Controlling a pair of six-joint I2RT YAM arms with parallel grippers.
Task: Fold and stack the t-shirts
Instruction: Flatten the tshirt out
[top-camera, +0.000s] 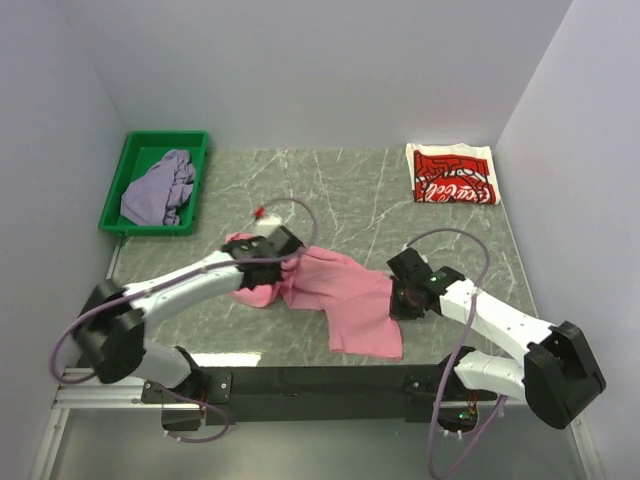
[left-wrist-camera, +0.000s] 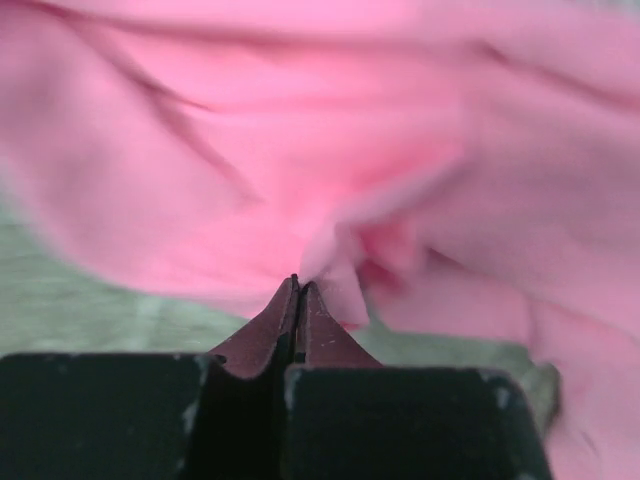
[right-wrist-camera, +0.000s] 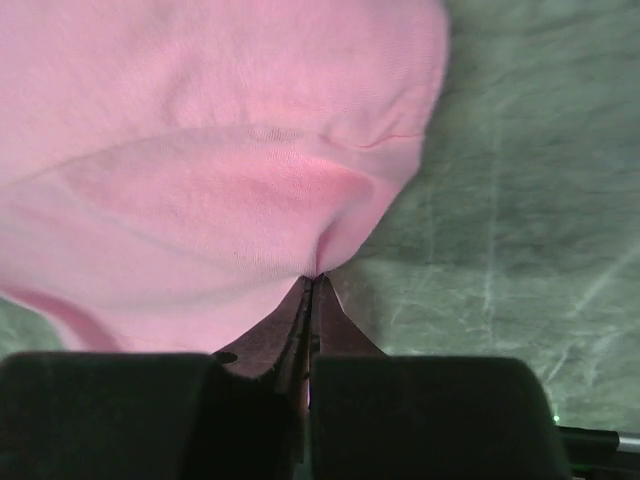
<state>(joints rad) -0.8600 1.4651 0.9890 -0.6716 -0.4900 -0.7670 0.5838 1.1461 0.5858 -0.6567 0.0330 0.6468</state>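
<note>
Soft plain pink cotton t-shirt (top-camera: 345, 300) lies crumpled and unfolded on the near middle of the green marble-pattern table (top-camera: 340, 190). It is bunched into loose folds on its left and spreads into a flatter flap toward the near right. The fabric looks matte, with a fine knit and soft creases; a stitched seam line shows in the right wrist view.

Left gripper (left-wrist-camera: 297, 286) has dark, wedge-shaped fingers pressed together tip to tip, with a small pucker of pink cloth gathered at the tips. It looks clenched on the shirt's far-left part. That view is blurry, so how much cloth sits between the jaws can't be told.

Right gripper (right-wrist-camera: 312, 279) has the same dark tapered fingers, clamped with no gap. Pink cloth is drawn into a tight pinch at the tips with creases fanning out from it, so it is grasping the shirt's right edge. Veined green tabletop shows to the right of the cloth.

White cotton t-shirt with a red Coca-Cola print (top-camera: 452, 175) is folded into a neat rectangle, lying flat at the far right of the table, well apart from the pink one.

Lavender-grey t-shirt (top-camera: 160, 188) sits in a rumpled heap inside the green rectangular plastic bin (top-camera: 112, 205) at the far left.

Both arms are white with black joints and thin looping purple cables.
</note>
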